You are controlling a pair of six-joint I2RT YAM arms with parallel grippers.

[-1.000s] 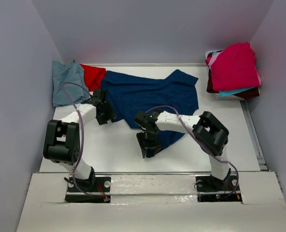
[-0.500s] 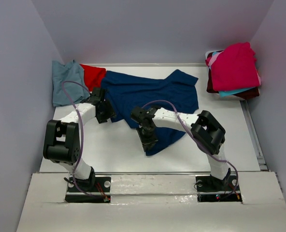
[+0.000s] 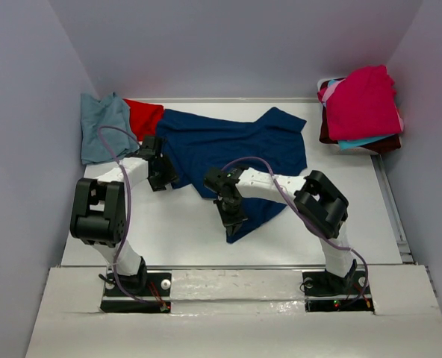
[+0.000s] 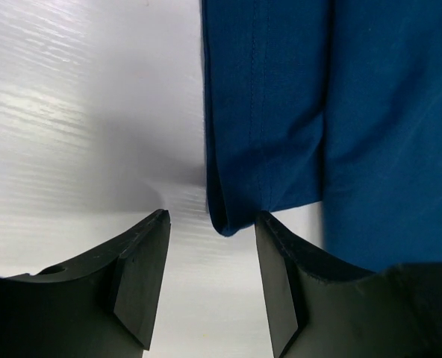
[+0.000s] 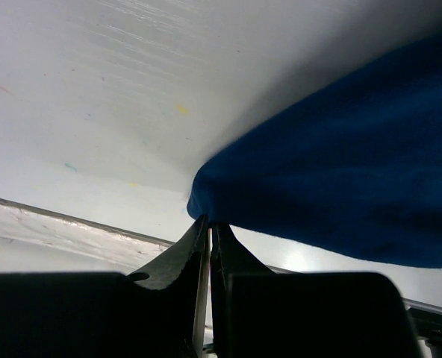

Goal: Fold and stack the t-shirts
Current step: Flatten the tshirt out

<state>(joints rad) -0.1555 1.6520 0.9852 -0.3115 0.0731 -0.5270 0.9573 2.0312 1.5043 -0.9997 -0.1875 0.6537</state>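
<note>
Gripping the hem of the navy t-shirt [image 3: 236, 145] at two points is judged to be the step in hand. The right pincer [image 5: 208, 224] is seen with its jaws pressed together on a tip of the navy cloth, near the middle of the worktop [image 3: 176, 239] and toward its near edge. The left pincer [image 4: 211, 221] is held with its jaws apart. A doubled hem corner of the same shirt lies between them and is not yet pinched.

For a clean fold, the left jaws are best set low enough for both layers of that corner to be taken before they are closed. The two held points should then be raised evenly, so that the hem is kept taut and no slack is dragged along.

The navy shirt is spread, rumpled, from the worktop's middle toward its far edge. Its knit looks soft and matte, and a double row of stitching is shown along the hem. No print can be made out. The worktop is white, glossy and faintly ribbed.

A blue-grey tee [image 3: 101, 128] and a red tee [image 3: 144, 116] lie crumpled at the far left corner. A stack topped by a magenta tee [image 3: 364, 101] is set at the far right corner.
</note>
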